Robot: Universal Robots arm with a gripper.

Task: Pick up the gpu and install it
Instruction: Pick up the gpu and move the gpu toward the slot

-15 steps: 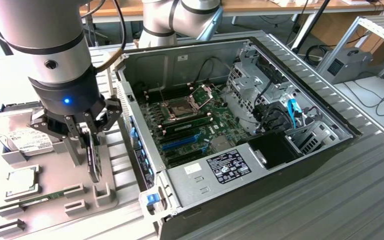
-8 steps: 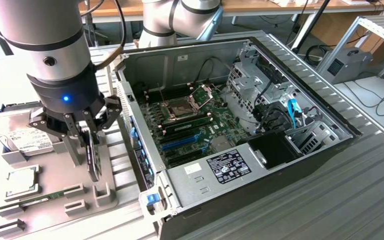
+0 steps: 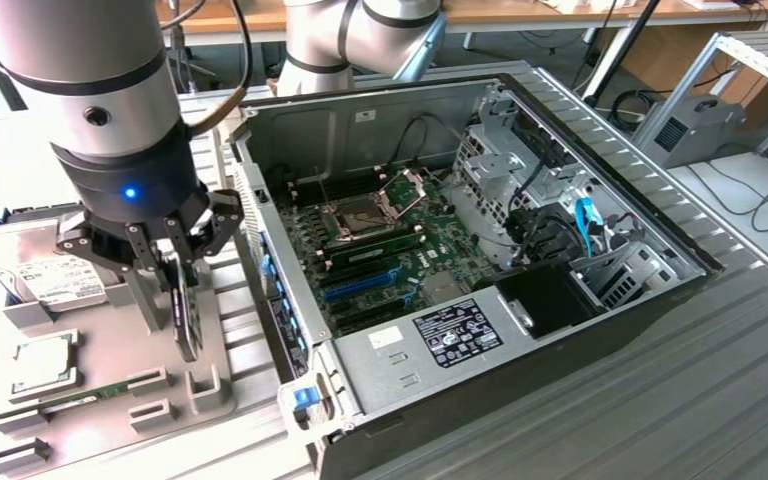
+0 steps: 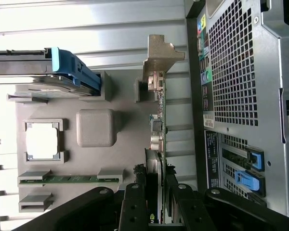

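Over the grey parts holder (image 4: 127,110) on the tabletop (image 3: 704,380), just beside the open computer case (image 3: 491,250), the hand (image 3: 177,310) grasps the gpu (image 4: 159,120). One finger lies on each face of the card, at the end where the fan and heatsink bulge. The card hangs from the gripper above the holder's slotted posts, and from these pictures it looks lifted clear, not seated there.

The step in hand reads as holding the card clear of its stand, to be carried to the case. To do it well, the pads should press flat against both faces and bear on the heatsink body, not on the fan blades. The grip should sit square to the board, so that the thin card cannot twist.

Seen edge-on in the wrist view, the card's long axis runs parallel to the case's perforated rear panel (image 4: 231,62). Its silver bracket (image 4: 161,50) is at the end away from the hand, towards the end of the holder where the hard drive (image 3: 44,265) lies. The gripped end lies towards the RAM stick (image 4: 70,178).
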